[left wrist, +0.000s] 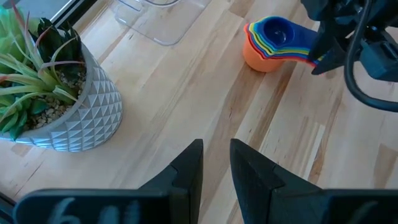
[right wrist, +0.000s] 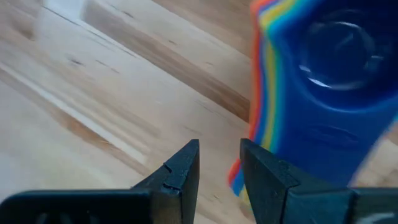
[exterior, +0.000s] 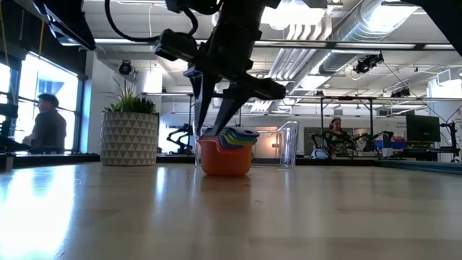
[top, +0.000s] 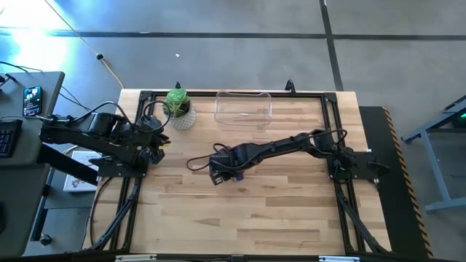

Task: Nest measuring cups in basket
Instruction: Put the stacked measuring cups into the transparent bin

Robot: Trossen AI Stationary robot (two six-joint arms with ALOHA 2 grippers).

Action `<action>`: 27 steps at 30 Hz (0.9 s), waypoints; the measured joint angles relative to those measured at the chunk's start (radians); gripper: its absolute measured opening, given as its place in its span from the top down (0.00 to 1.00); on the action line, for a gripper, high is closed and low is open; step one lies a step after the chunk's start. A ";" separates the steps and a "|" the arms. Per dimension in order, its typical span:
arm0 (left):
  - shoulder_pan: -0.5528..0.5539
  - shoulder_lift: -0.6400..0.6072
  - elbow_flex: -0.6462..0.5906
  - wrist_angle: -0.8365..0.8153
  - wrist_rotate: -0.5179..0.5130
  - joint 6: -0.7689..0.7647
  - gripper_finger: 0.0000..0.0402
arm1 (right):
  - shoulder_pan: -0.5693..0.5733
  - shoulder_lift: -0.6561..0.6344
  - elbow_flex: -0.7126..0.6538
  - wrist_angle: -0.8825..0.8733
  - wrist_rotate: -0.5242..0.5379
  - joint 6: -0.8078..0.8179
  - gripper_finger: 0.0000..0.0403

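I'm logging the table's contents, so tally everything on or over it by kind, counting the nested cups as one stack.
stack of nested measuring cups: 1, on the table, outside the basket
clear basket: 1, empty
potted plant: 1
grippers: 2, the left gripper near the plant, the right gripper at the stack
Total: 5

A: Where is the nested stack of measuring cups [exterior: 227, 153]?

B: On the table [top: 277, 218], mid-table, outside the basket [top: 243, 107], which lies at its 12 o'clock. The plant pot [top: 179, 109] stands at 11 o'clock, left of the basket.
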 joint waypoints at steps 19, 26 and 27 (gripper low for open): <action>0.000 0.000 0.000 0.000 0.000 0.001 0.83 | 0.000 0.019 0.000 0.035 -0.028 0.036 0.73; 0.000 0.000 0.000 0.000 -0.002 0.001 0.83 | 0.000 0.019 0.000 -0.029 0.008 0.045 0.73; 0.000 0.000 0.000 0.000 -0.002 0.001 0.83 | 0.000 0.019 0.000 -0.032 0.008 0.044 0.73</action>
